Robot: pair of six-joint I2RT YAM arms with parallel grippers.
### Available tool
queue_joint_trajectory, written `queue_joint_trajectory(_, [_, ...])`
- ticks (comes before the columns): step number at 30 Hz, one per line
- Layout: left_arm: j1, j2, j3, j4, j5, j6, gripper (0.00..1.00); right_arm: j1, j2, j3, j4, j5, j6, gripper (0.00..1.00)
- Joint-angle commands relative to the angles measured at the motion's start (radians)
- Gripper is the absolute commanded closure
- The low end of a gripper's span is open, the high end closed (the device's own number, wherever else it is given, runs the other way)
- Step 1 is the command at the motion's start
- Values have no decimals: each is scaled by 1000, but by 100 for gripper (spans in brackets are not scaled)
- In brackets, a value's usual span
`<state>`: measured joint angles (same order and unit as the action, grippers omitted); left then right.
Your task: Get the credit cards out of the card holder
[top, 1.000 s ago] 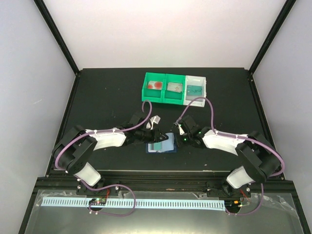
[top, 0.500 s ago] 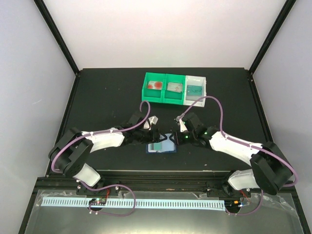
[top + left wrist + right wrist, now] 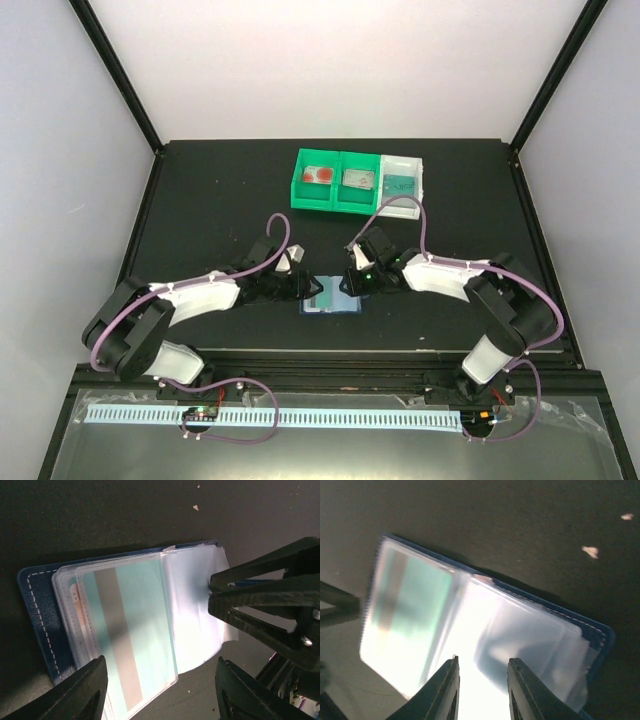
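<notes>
Three cards (image 3: 318, 174) are already laid in the trays (image 3: 337, 206) at the back, while a teal card (image 3: 131, 640) is left in the holder (image 3: 331, 298), spread open on the surface at the front between the arms, the right jaws slightly open over the clear pockets and the left jaws held apart.

Left gripper (image 3: 309, 288) low, jaws wide apart (right gripper (image 3: 351, 283) opposite it, narrowly open)

Card holder (image 3: 331, 298): open on the table (image 3: 200, 200), near edge.
Left gripper (image 3: 306, 288): at its left side.
Right gripper (image 3: 352, 284): at its right rear.
Trays (image 3: 358, 196): well behind, one credit card (image 3: 359, 178) in each.
</notes>
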<state>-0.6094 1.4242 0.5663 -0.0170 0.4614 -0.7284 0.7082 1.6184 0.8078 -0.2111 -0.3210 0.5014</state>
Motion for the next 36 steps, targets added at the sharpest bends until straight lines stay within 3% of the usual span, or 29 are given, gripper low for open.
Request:
queue_joint_trajectory(1, [8,-46,0,-41,-8,30,39,-28,7,13,-27,32,-30,72])
queue_joint_trajectory(9, [9,-208,14,-132,29,28,40,-77,36,30,-122,90,-104,74])
queue_joint_trajectory(14, [11,-407,21,-246,-39,24,33,-77,-139,25,-178,20,-89,72])
queue_joint_trajectory(20, [14,-510,41,-315,-22,21,28,-78,-258,58,-279,40,-110,72])
queue_joint_trajectory(24, [13,-542,62,-340,9,30,24,-79,-291,104,-330,28,-89,72])
queue_joint_trajectory(29, [15,-558,14,-303,-9,46,23,-76,-307,62,-236,4,-1,72])
queue_joint_trajectory(36, [20,-417,-31,-189,3,67,26,-77,-214,35,-121,-39,36,72])
